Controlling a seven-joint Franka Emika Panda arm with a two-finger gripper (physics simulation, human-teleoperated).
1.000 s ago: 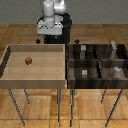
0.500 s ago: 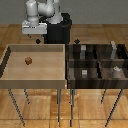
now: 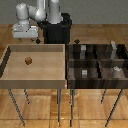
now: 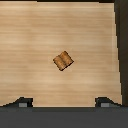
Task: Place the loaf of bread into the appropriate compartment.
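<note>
Now, your status:
Loaf point(image 4: 63, 61): lies alone in the tan tray point(image 3: 10, 80), untouched.
Hand point(image 4: 63, 102): wide, empty, above the loaf.
Risk: loaf sits skewed; your fingers may nudge it aside.

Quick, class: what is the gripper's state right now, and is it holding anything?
Gripper: open, holding nothing; the loaf of bread lies apart in the pale tray.

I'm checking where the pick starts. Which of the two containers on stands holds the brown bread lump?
The pale tan undivided tray on the exterior view's left: the loaf of bread lies alone on its floor. The dark four-cell bin holds only grey items.
</note>
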